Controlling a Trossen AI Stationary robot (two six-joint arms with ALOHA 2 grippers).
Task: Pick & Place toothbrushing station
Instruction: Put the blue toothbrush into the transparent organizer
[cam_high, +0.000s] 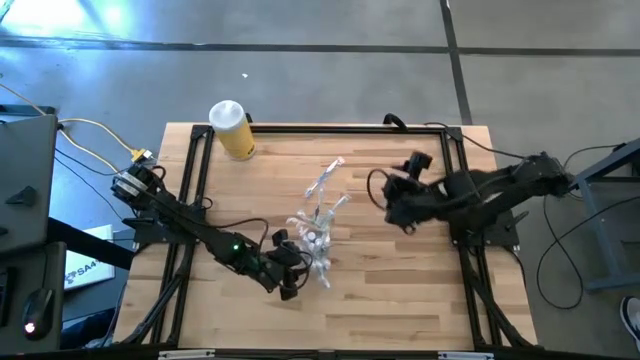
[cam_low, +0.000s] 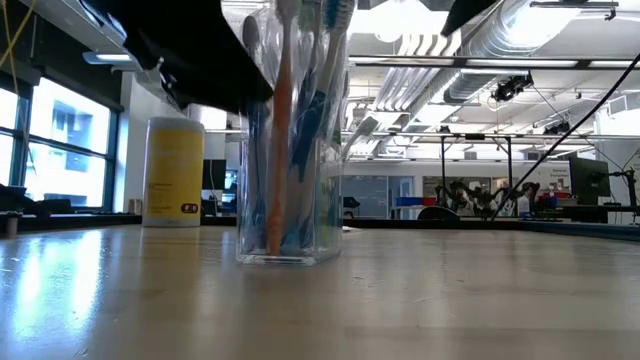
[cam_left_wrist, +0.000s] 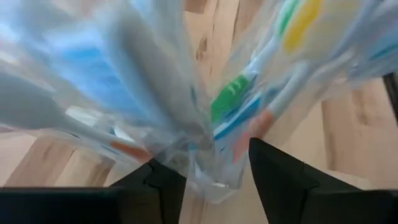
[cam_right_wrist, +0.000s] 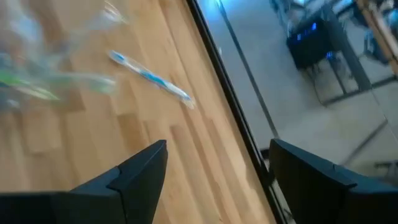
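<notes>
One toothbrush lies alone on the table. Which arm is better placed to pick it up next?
Probably the right: its pincer is open and faces the loose toothbrush. The left pincer is at the cup.

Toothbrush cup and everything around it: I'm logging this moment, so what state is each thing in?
Clear cup: upright on the table, filled with toothbrushes.
Loose toothbrush: lying flat on the table, outside the cup.
Yellow bottle: upright, capped.
Left end effector: fingers either side of the cup's top.
Right end effector: open, empty, away from the cup.
</notes>
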